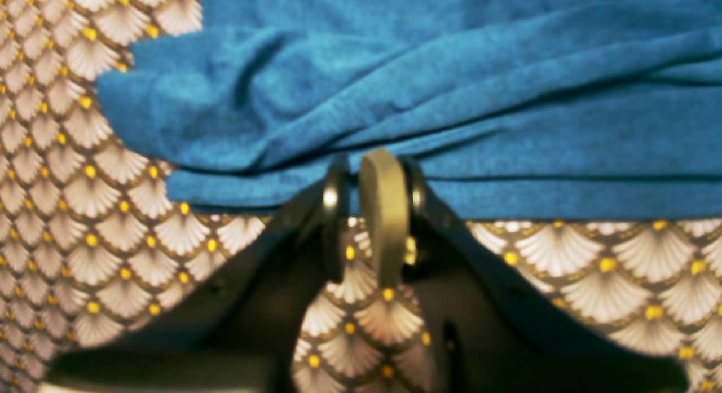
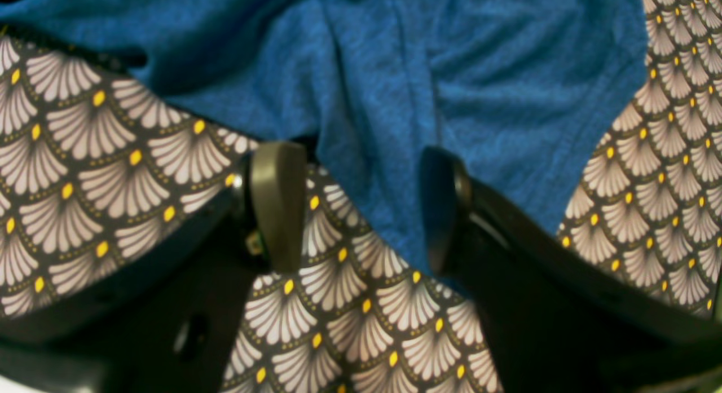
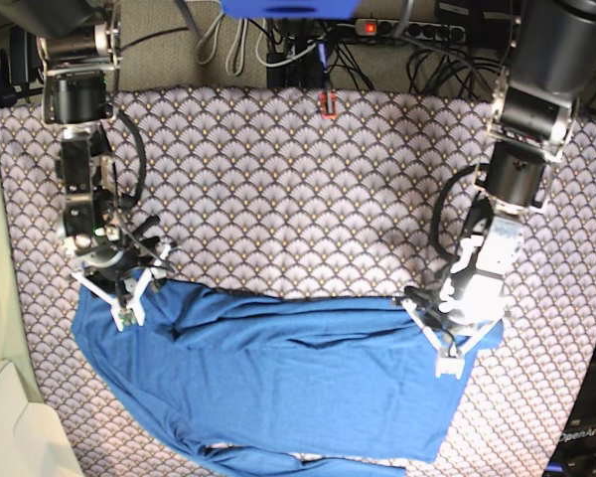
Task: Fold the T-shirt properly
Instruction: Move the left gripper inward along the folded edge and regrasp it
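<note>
The blue T-shirt [image 3: 278,378] lies spread and wrinkled across the front of the scallop-patterned table cloth [image 3: 278,179]. My left gripper [image 3: 447,346] is at the shirt's right corner in the base view. In the left wrist view the left gripper [image 1: 361,170] is shut, its fingers empty above the hem of the bunched T-shirt [image 1: 451,100]. My right gripper [image 3: 127,298] is at the shirt's upper left corner. In the right wrist view the right gripper [image 2: 361,212] stands open, its fingers on either side of a tongue of the T-shirt [image 2: 395,100] that lies on the cloth.
Cables and a power strip [image 3: 407,30] run along the table's far edge, with a small red object [image 3: 326,102] near it. A pale container [image 3: 10,427] sits off the front left corner. Bare table cloth stretches behind the shirt.
</note>
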Motion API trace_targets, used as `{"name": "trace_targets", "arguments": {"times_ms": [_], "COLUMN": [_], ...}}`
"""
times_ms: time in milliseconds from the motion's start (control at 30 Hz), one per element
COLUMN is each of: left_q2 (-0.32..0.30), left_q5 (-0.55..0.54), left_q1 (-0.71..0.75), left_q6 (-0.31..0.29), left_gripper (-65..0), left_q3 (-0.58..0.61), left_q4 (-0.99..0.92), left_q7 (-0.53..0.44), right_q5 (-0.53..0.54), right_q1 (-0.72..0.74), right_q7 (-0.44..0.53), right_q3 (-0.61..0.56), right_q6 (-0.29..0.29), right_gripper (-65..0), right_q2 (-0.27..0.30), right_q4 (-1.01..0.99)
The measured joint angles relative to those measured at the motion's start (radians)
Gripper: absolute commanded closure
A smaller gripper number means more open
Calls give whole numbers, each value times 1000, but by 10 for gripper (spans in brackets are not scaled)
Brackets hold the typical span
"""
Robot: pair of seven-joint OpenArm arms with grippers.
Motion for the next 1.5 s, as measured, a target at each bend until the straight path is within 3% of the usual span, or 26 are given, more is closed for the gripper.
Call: {"name": "trace_targets", "arguments": {"times_ms": [167,433,667,933,1100,1500], "left_q2": [43,48,56,116,150,92], "left_q5": [70,77,76,93,77,74], "left_q1": [-2,-18,-75,-120,-175,-229], "left_q6": [-1,0,-1,26,0,8], "left_gripper": [-82,-83,-84,-84,-83,-82], "left_q3": [-2,-3,-3,-5,-5,-10], "left_q4": [-85,-142,-281,-417,-429,-419], "left_q7": [-28,-80,-197,-358,-357,-325], "right_q5": [0,0,0,0,0,0], "right_q1": [0,0,0,-3,-37,-46], "right_q7": [0,-3,-3,-4,-8,-5], "right_q3": [0,1,1,1,1,3], "right_q6": [0,0,0,0,0,0], "right_gripper": [-335,-335,-335,-335,-335,-333], "right_q2": [11,16,16,16,15,34], "right_q4": [0,0,0,0,15,16]}}
